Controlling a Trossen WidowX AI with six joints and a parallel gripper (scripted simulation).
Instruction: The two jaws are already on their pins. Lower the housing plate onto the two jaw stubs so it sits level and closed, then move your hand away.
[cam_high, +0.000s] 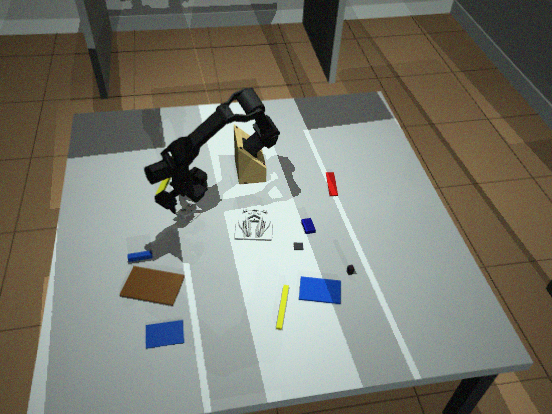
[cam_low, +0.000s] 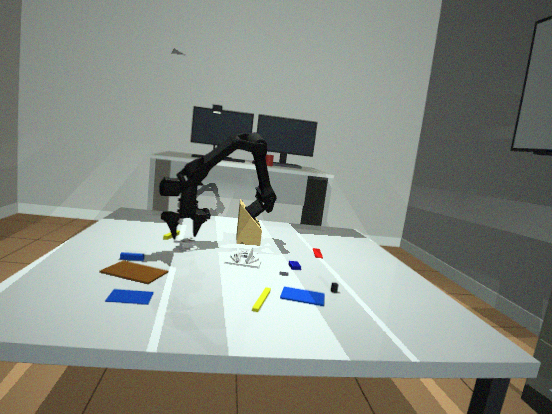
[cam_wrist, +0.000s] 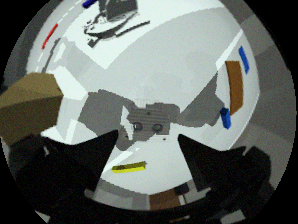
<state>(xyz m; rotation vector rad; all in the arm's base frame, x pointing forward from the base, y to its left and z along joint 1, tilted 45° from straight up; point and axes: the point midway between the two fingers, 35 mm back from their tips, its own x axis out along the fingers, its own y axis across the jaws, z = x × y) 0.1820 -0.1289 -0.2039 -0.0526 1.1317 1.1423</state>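
Observation:
The housing plate (cam_wrist: 155, 116) is a small grey rectangle with holes in the wrist view. It lies on the table below my gripper, in shadow, and is hard to make out in the top and exterior views. My gripper (cam_low: 185, 236) (cam_wrist: 149, 135) is open and empty, pointing down above the plate. The jaw assembly, a white base (cam_high: 244, 236) (cam_low: 244, 258) with two upright jaws (cam_high: 254, 225), stands apart from the plate, to its right in the top and exterior views. The pins and stubs are too small to tell. Part of the assembly shows at the top of the wrist view (cam_wrist: 118, 11).
A tan wedge block (cam_high: 252, 172) (cam_low: 248, 233) (cam_wrist: 30, 102) stands by the arm base. A yellow bar (cam_wrist: 129, 167) lies behind the gripper. A blue bar (cam_high: 139, 256) and brown slab (cam_high: 152, 285) lie front left. Red (cam_high: 332, 184) and dark blue (cam_high: 308, 225) blocks lie right of the assembly.

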